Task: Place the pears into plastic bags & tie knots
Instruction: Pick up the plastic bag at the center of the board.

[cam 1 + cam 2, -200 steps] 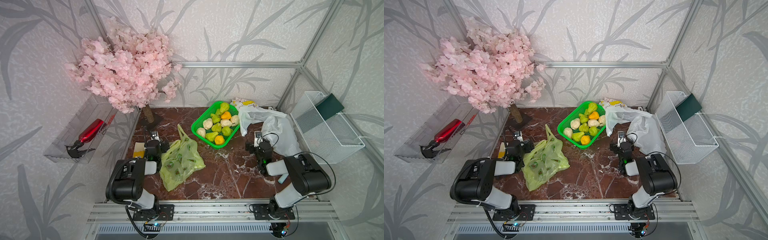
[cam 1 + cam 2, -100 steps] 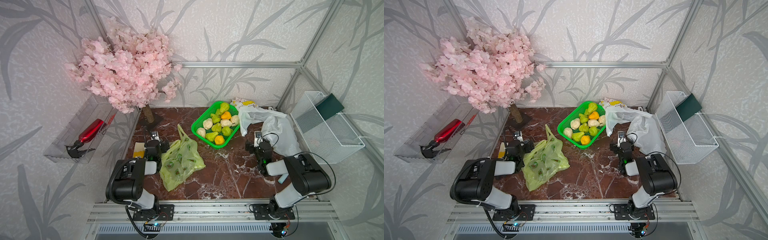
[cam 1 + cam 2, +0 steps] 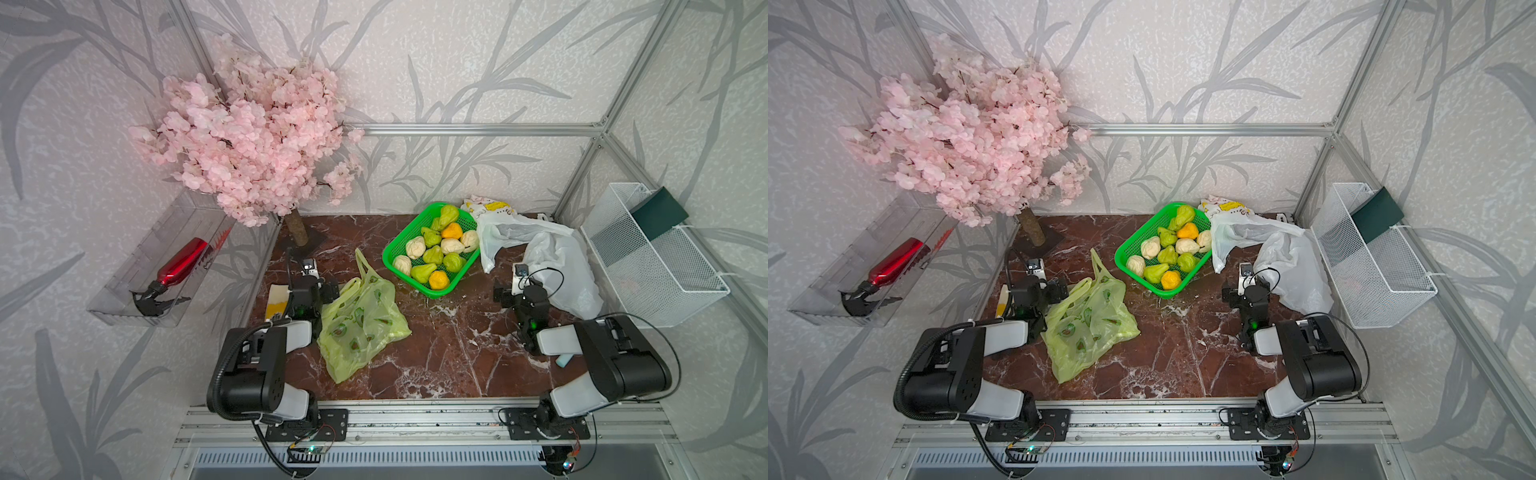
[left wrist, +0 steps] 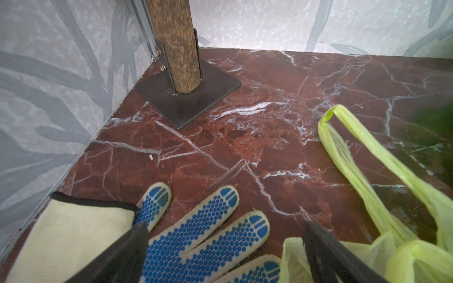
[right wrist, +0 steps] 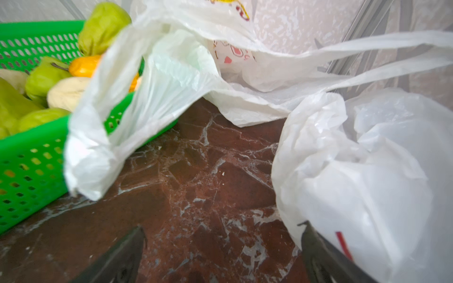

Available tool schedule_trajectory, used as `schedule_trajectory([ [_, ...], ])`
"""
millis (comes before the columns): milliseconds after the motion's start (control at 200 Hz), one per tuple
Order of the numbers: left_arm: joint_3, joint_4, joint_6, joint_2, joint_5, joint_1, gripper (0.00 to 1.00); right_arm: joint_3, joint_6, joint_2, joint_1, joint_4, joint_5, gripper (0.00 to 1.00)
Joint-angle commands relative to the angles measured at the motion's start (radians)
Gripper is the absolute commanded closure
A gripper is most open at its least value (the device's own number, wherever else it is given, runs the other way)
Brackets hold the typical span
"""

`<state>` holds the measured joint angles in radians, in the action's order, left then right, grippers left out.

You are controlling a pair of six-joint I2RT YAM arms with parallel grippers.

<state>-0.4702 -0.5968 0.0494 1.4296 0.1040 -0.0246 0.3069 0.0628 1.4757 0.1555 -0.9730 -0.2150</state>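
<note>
About a dozen lumpy toy pears (image 3: pixel 432 254), green, cream and orange-yellow, lie heaped in the perforated green plastic basket (image 3: pixel 434 294) on the veined red-brown marble worktop (image 3: pixel 436 353). The thin, translucent yellow-green plastic bag (image 3: pixel 361 324) with dark green print lies flat and wrinkled just beside the left pincer (image 4: pixel 223 229); its dark jaws are spread wide and empty above a cream knitted glove (image 4: pixel 196 241) studded with blue rubber dots. The right pincer (image 5: pixel 221 227) also gapes wide and holds nothing, just beside the crumpled, filmy white plastic bags (image 3: pixel 557 266), one of them draped against the basket's edge.
</note>
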Motion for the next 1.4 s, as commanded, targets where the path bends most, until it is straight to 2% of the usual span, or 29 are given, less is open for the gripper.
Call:
schedule_trajectory([
  [0,-0.048,0.169,0.042,-0.089,0.058,0.018,0.01,0.033,-0.007,-0.147,0.045,0.178,-0.093,0.01],
  [60,-0.051,0.226,0.076,-0.137,0.09,0.027,0.01,0.087,-0.026,-0.232,0.082,0.414,-0.124,0.01],
  [105,-0.059,0.282,0.101,-0.176,0.119,0.039,0.01,0.143,-0.058,-0.29,0.117,0.603,-0.208,0.01],
  [180,-0.084,0.389,0.144,-0.246,0.159,0.065,0.01,0.281,-0.201,-0.357,0.167,0.979,-0.311,0.01],
  [210,-0.091,0.416,0.154,-0.27,0.165,0.08,0.01,0.344,-0.278,-0.375,0.168,1.129,-0.28,0.01],
  [265,-0.106,0.456,0.179,-0.307,0.159,0.097,0.01,0.399,-0.379,-0.403,0.167,1.236,-0.16,0.01],
  [365,-0.134,0.504,0.258,-0.352,0.109,0.105,0.01,0.382,-0.441,-0.465,0.144,1.178,0.266,0.01],
  [385,-0.145,0.53,0.283,-0.361,0.103,0.104,0.01,0.373,-0.464,-0.476,0.144,1.165,0.316,0.0],
  [455,-0.191,0.612,0.377,-0.381,0.055,0.101,0.01,0.378,-0.527,-0.486,0.146,1.182,0.406,0.17],
  [480,-0.212,0.647,0.415,-0.387,0.026,0.098,0.01,0.393,-0.54,-0.476,0.157,1.206,0.423,0.21],
  [550,-0.255,0.736,0.565,-0.414,-0.005,0.095,0.01,0.444,-0.579,-0.441,0.241,1.292,0.378,0.23],
  [580,-0.261,0.754,0.592,-0.43,-0.018,0.086,0.01,0.47,-0.581,-0.418,0.296,1.318,0.347,0.24],
  [650,-0.27,0.748,0.565,-0.461,-0.091,0.066,0.05,0.547,-0.578,-0.352,0.451,1.368,0.261,0.23],
  [705,-0.327,0.841,0.546,-0.459,-0.107,0.064,0.12,0.616,-0.583,-0.276,0.573,1.393,0.195,0.22],
  [785,-0.409,0.987,0.485,-0.438,-0.161,0.065,0.19,0.729,-0.591,-0.135,0.691,1.437,0.156,0.2],
  [875,-0.461,1.131,0.447,-0.429,-0.164,0.066,0.23,0.846,-0.585,0.037,0.798,1.439,0.134,0.16],
  [1100,-0.514,1.306,0.37,-0.435,-0.164,0.066,0.25,1.111,-0.613,0.361,0.826,1.455,0.162,0.0],
  [1260,-0.502,1.315,0.371,-0.429,-0.221,0.066,0.26,1.317,-0.609,0.584,0.826,1.515,0.163,0.01],
  [1335,-0.499,1.324,0.368,-0.417,-0.242,0.064,0.31,1.365,-0.607,0.664,0.825,1.509,0.195,0.0],
  [1394,-0.504,1.336,0.36,-0.41,-0.252,0.061,0.36,1.353,-0.596,0.689,0.825,1.453,0.22,0.06],
])
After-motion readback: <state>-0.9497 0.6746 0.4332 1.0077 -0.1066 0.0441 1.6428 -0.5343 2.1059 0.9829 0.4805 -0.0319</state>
